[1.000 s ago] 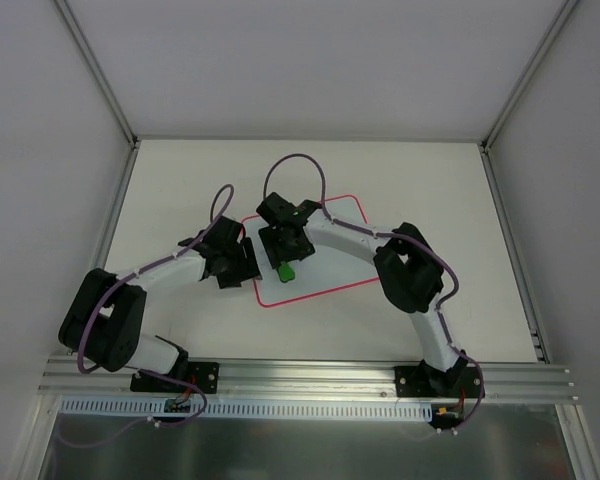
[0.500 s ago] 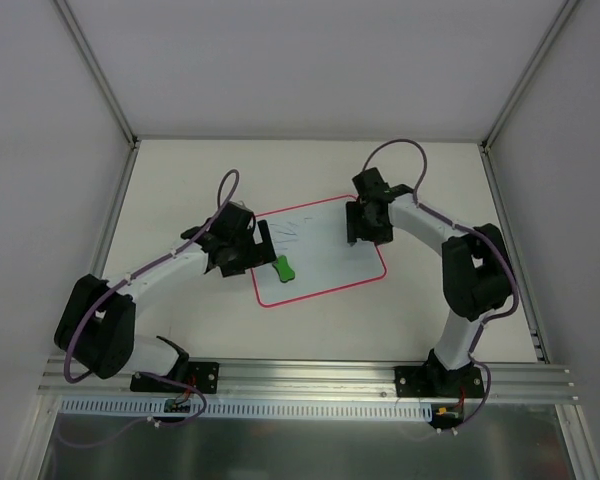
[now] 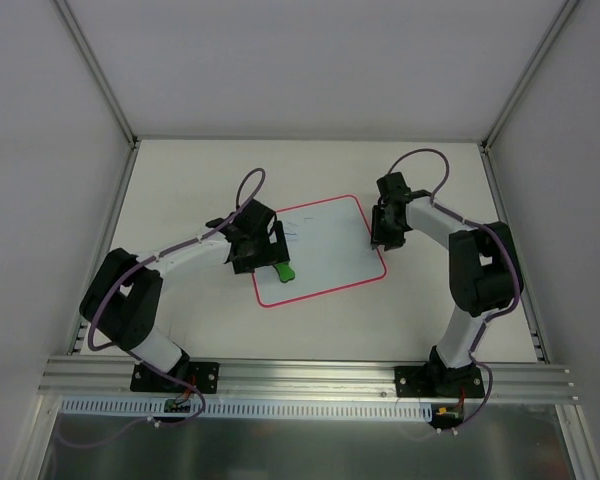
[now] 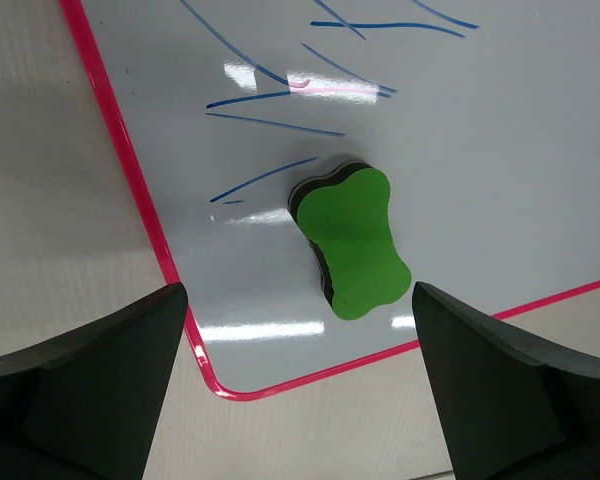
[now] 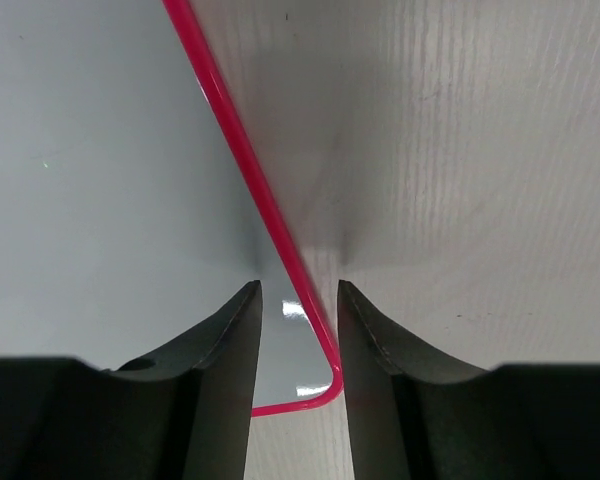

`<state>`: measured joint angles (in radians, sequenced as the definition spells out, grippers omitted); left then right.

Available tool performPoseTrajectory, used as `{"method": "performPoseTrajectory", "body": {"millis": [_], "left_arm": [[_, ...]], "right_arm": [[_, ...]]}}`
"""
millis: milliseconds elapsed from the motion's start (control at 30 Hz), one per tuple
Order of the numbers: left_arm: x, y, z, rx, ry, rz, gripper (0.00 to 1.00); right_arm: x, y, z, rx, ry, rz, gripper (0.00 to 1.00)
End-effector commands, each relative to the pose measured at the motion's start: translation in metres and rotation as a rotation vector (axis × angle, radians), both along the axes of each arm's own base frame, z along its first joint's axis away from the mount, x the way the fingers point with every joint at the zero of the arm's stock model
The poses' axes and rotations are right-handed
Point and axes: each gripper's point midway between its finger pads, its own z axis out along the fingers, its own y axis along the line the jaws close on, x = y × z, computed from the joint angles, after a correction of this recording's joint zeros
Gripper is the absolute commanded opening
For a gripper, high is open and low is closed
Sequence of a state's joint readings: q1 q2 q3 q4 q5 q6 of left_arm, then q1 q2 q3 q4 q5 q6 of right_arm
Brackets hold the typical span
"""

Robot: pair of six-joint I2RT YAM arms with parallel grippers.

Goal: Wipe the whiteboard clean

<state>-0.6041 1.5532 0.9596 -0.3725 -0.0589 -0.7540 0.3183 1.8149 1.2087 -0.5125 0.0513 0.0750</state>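
Note:
The whiteboard [image 3: 325, 255], pale with a red rim, lies flat on the table and has blue pen strokes [image 4: 280, 125] near its left end. A green eraser [image 3: 285, 270] lies on it, also in the left wrist view [image 4: 358, 245]. My left gripper [image 3: 276, 247] hovers over the board's left end, and in its wrist view [image 4: 298, 290] the jaws are wide open and empty, with the eraser just ahead of them. My right gripper [image 3: 380, 236] is at the board's right edge. In its wrist view [image 5: 298, 285] its fingers [image 5: 225, 360] stand a narrow gap apart, straddling the red rim [image 5: 242, 150] near a corner.
The pale table [image 3: 180, 180] is walled in by white panels at the back and both sides. A metal rail [image 3: 310, 375] with both arm bases runs along the near edge.
My right gripper left the eraser on the board and swung right to the board's right edge. My left gripper moved right, over the board's left end near the eraser.

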Motion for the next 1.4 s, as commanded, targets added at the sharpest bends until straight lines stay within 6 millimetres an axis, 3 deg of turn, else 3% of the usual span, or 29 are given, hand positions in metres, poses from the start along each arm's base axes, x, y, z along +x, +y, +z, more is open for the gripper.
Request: {"method": "performPoseTrajectory", "body": {"millis": [0, 200, 300, 433, 800, 933, 1200, 1367], "left_arm": [[0.007, -0.005, 0.005, 0.020, -0.020, 0.004, 0.96], [0.004, -0.010, -0.001, 0.035, -0.004, -0.017, 0.95], [0.003, -0.010, -0.002, 0.039, -0.001, -0.018, 0.95], [0.001, -0.008, -0.004, 0.046, 0.003, -0.020, 0.95], [-0.004, -0.001, -0.012, 0.074, 0.026, -0.009, 0.90], [-0.003, 0.005, -0.015, 0.112, 0.020, 0.004, 0.86], [0.009, 0.037, -0.003, 0.275, -0.037, 0.058, 0.83], [0.016, 0.034, -0.006, 0.287, -0.024, 0.062, 0.77]], "right_arm": [[-0.007, 0.002, -0.013, 0.017, 0.029, 0.000, 0.39], [-0.014, 0.002, -0.015, 0.034, 0.042, -0.016, 0.36], [-0.019, 0.014, -0.014, 0.097, 0.067, -0.005, 0.25], [-0.035, 0.027, -0.019, 0.144, 0.114, 0.007, 0.19], [-0.065, 0.035, -0.024, 0.006, 0.069, 0.027, 0.02], [-0.070, 0.041, -0.030, -0.010, 0.063, 0.024, 0.00], [-0.073, 0.043, -0.036, -0.020, 0.065, 0.029, 0.00], [-0.072, 0.045, -0.038, -0.014, 0.063, 0.030, 0.00]]}}
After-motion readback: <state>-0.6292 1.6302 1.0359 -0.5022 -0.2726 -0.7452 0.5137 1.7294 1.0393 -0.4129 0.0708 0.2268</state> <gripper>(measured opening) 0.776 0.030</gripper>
